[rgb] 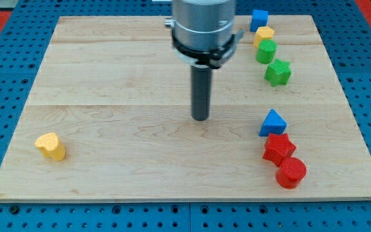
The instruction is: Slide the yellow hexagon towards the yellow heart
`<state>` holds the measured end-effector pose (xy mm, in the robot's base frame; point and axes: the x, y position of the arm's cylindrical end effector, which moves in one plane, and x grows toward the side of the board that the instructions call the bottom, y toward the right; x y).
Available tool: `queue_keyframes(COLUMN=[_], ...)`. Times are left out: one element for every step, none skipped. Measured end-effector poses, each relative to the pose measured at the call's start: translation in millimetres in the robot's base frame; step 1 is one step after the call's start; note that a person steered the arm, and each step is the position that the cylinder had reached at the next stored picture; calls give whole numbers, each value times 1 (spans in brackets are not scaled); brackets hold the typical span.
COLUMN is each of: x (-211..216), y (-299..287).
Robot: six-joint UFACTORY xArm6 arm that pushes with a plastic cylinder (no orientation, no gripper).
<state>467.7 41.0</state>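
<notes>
**Sitting mid-board, way off from the yellow hexagon**

Resting near the middle of the wooden surface (108, 77), my tip (201, 118) touches no block; it's a bare rod, so no fingers to be apart or together. The yellow hexagon (264, 35) is well apart, toward the view's top right, wedged between a blue cube (259, 19) and a green cylinder (266, 51), with a green star (278, 72) just below. The yellow heart (50, 146) sits far off at the view's bottom left. A blue triangle (272, 122), red star (279, 148) and red cylinder (292, 172) cluster at the bottom right.
</notes>
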Motion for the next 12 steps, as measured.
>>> queue_keyframes(x=[-13,-25,-45,-76,-106,-126,-129,-137,-152,-175,-209,-223], y=[50,100,144,199,206,206,193,186,167,160,173,143])
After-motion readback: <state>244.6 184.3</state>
